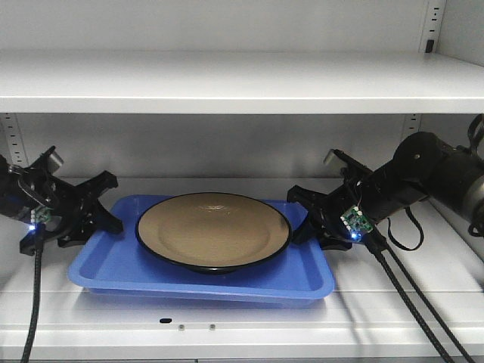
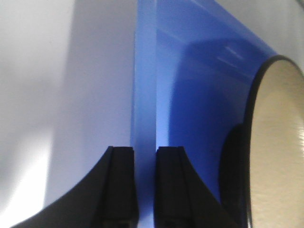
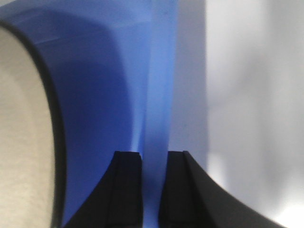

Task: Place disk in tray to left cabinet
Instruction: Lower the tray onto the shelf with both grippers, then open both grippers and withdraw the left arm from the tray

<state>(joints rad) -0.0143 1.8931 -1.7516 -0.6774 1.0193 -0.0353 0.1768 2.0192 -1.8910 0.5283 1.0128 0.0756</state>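
The tan disk (image 1: 212,231) with its black rim lies in the blue tray (image 1: 113,265), which is held just above a shelf (image 1: 431,265) of the grey-white left cabinet. My left gripper (image 1: 115,204) is at the tray's left rim. In the left wrist view, that gripper (image 2: 145,149) is shut on the tray's rim (image 2: 145,95), with the disk (image 2: 280,142) off to the right. My right gripper (image 1: 296,215) is at the tray's right end. Seen in the right wrist view, this gripper (image 3: 155,154) is shut on the rim (image 3: 159,95), the disk (image 3: 23,118) at the left.
An upper shelf (image 1: 227,79) runs close above the tray and both arms. Slotted uprights (image 1: 11,140) (image 1: 412,125) stand at the back corners. Black cables (image 1: 408,295) hang from the right arm over the shelf's front edge; another cable (image 1: 34,302) drops from the left arm.
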